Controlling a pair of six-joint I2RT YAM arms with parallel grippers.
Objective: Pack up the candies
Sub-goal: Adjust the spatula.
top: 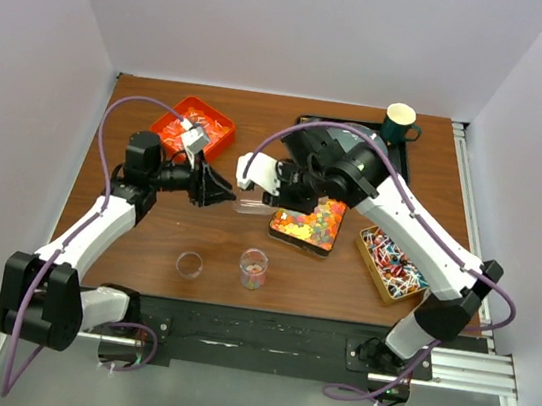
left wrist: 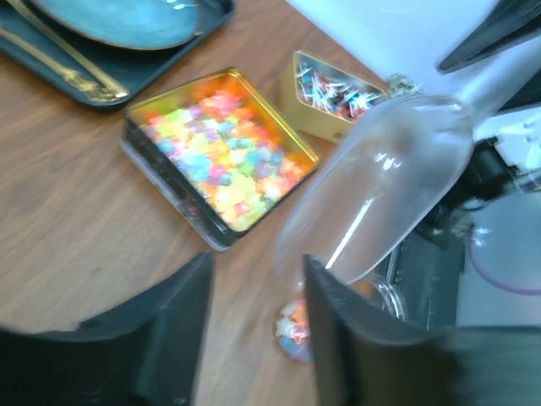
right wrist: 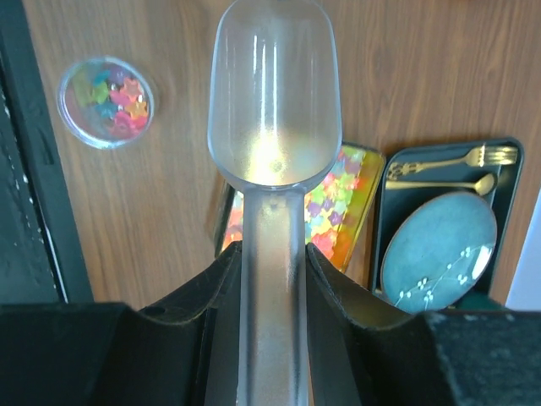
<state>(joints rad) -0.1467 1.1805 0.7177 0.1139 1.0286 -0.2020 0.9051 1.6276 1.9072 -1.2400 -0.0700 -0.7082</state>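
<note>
scoop (right wrist: 270, 127) handle cut off, candies (left wrist: 224, 156) blurred

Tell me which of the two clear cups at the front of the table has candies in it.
The cup on the right: colourful candies lie in its bottom. The cup to its left looks empty.
</note>
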